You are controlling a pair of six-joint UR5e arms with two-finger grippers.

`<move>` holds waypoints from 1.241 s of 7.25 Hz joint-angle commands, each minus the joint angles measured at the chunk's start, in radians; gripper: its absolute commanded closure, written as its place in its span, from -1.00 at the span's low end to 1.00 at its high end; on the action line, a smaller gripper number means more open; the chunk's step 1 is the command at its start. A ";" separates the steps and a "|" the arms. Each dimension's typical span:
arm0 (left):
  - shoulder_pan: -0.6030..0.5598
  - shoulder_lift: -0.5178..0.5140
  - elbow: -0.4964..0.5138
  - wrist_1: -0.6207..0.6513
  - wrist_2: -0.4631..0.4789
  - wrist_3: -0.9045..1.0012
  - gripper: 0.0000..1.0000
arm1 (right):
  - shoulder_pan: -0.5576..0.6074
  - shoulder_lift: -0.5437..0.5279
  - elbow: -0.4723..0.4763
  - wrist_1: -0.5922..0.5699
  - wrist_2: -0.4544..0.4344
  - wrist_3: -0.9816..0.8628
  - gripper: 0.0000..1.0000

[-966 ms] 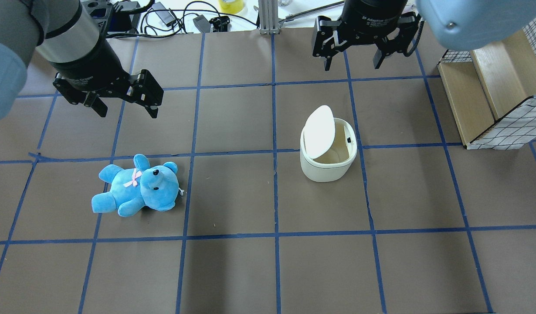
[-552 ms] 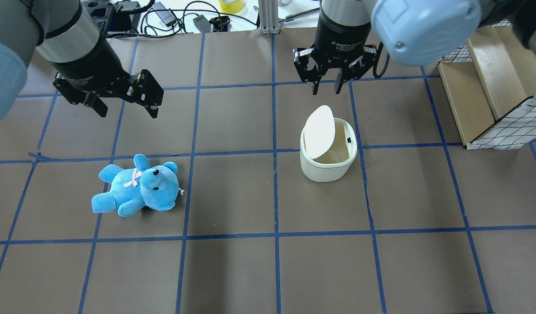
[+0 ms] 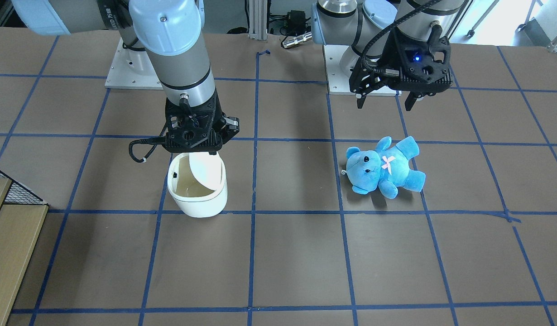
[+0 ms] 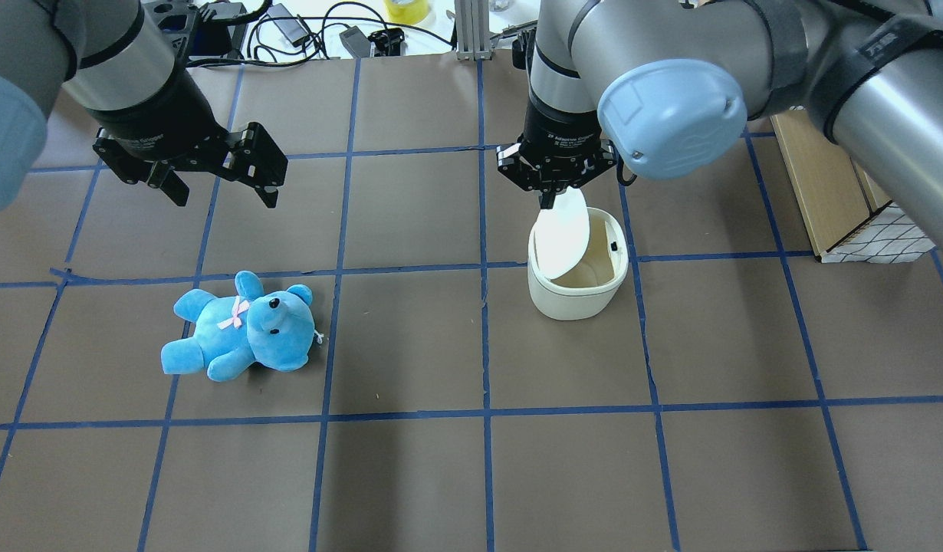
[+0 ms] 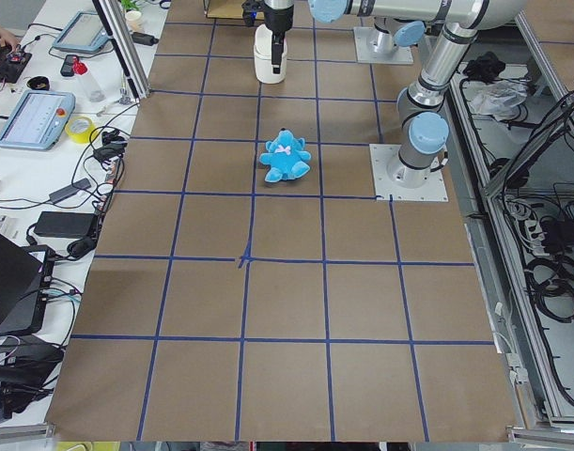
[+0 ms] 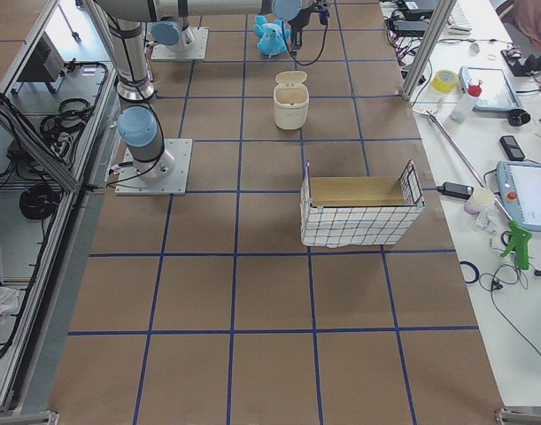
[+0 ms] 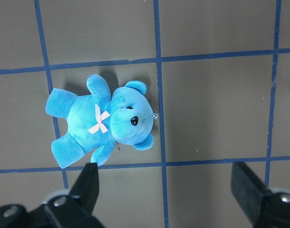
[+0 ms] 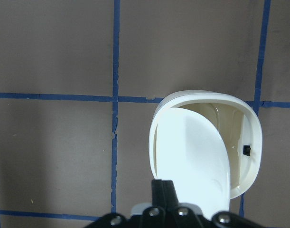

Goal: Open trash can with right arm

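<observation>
The white trash can (image 4: 577, 297) stands right of the table's middle, its flip lid (image 4: 562, 234) tilted up so the beige inside shows. It also shows in the front view (image 3: 198, 199) and the right wrist view (image 8: 256, 137). My right gripper (image 4: 552, 201) hangs over the far rim with its fingers shut together, their tips at the lid's raised edge (image 8: 162, 186). I cannot tell whether they touch it. My left gripper (image 4: 218, 188) is open and empty above the blue teddy bear (image 4: 241, 330), with its fingers wide apart in the left wrist view (image 7: 168, 190).
A wire basket with a wooden box (image 4: 839, 176) stands at the table's right edge, close to my right arm. Cables and small devices (image 4: 303, 31) lie along the far edge. Blue tape lines grid the brown table.
My right gripper has come down and forward from the far edge to the can's lid, and its fingers have closed. The lid, the teddy bear and my left arm have not moved.
</observation>
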 commanded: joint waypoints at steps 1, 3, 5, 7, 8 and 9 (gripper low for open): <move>-0.002 0.000 0.000 0.000 0.000 0.000 -1.00 | -0.009 -0.007 0.003 -0.004 -0.010 0.001 1.00; 0.000 0.000 0.000 0.000 0.000 0.000 -1.00 | -0.052 -0.060 -0.090 0.127 -0.013 -0.008 -0.94; 0.000 0.000 0.000 0.000 0.000 0.000 -1.00 | -0.120 -0.084 -0.175 0.255 -0.016 -0.061 -1.00; 0.000 0.000 0.000 0.000 0.000 0.000 -1.00 | -0.138 -0.099 -0.186 0.259 -0.037 -0.071 -1.00; 0.000 0.000 0.000 0.000 0.000 0.000 -1.00 | -0.138 -0.101 -0.190 0.251 -0.051 -0.068 -1.00; 0.000 0.000 0.000 0.000 0.000 -0.001 -1.00 | -0.138 -0.101 -0.195 0.251 -0.053 -0.068 -1.00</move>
